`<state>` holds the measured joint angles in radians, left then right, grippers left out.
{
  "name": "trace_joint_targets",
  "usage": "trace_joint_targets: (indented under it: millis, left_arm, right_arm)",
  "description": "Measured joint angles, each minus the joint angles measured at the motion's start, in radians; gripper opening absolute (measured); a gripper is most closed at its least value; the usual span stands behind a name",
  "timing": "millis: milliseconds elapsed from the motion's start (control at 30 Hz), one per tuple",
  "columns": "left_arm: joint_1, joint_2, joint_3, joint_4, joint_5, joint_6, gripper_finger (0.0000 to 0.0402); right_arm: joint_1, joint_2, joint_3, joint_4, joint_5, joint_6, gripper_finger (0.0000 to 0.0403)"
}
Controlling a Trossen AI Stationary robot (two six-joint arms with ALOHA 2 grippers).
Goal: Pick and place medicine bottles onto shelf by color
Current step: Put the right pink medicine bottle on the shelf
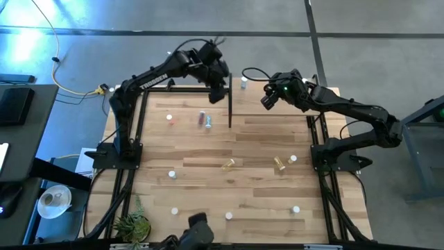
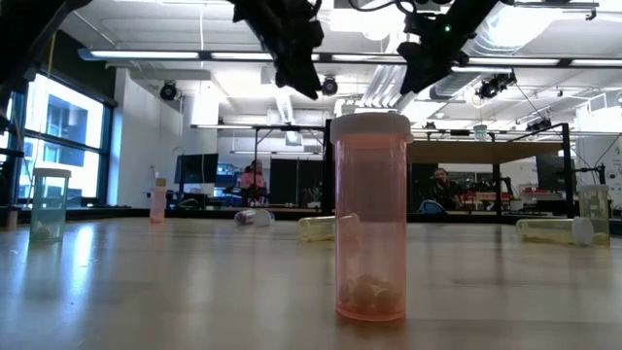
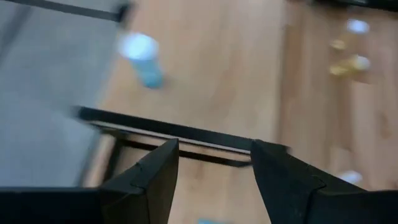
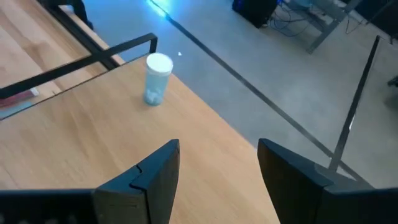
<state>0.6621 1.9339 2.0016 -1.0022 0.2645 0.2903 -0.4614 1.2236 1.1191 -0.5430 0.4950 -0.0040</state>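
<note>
Blue bottle (image 4: pixel 157 78) upright near shelf (image 4: pixel 93 149) corner; we've got L gripper (image 3: pixel 211 174) & R gripper (image 4: pixel 217 174) both open, empty, R above shelf, L just left of it.

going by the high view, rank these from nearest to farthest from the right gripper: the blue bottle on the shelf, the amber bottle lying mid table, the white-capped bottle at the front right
Measured from the right gripper:
1. Blue bottle, standing at the back of the shelf, just to the gripper's left.
2. Amber bottle, lying mid table, toward the front.
3. White-capped bottle, standing near the front right edge.
</note>
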Motion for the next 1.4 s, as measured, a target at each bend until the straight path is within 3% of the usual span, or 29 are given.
trace_joint_targets:
  millis: [100,300,467,567,967,1267,1400]
  left_arm:
    - [-0.015,-0.006,-0.062,0.0,0.048,0.0,0.0185]
    - [-0.036,-0.045,-0.188,0.024,0.047,-0.016,0.0179]
    - [-0.051,-0.125,-0.292,0.062,0.047,-0.036,0.0175]
    - [-0.061,-0.191,-0.385,0.127,0.048,-0.061,0.0175]
    - [-0.135,-0.401,-0.83,0.583,0.046,-0.166,0.0174]
    - [-0.251,-0.417,-1.033,0.948,0.034,-0.266,0.0174]
    - [-0.316,-0.417,-1.075,0.996,-0.104,-0.299,0.0174]
  right_arm:
    - [0.0,0.0,0.0,-0.018,0.0,0.0,0.0209]
    - [0.0,0.0,0.0,-0.044,0.0,0.005,0.0209]
    - [0.0,0.0,0.0,-0.045,-0.002,0.005,0.0209]
    - [0.0,0.0,0.0,-0.048,-0.055,0.005,0.0209]
    - [0.088,0.001,-0.002,-0.098,-0.423,0.006,0.0209]
    - [0.269,0.062,-0.003,-0.122,-0.451,0.007,0.0209]
    - [0.349,0.092,-0.003,-0.144,-0.451,0.005,0.0209]
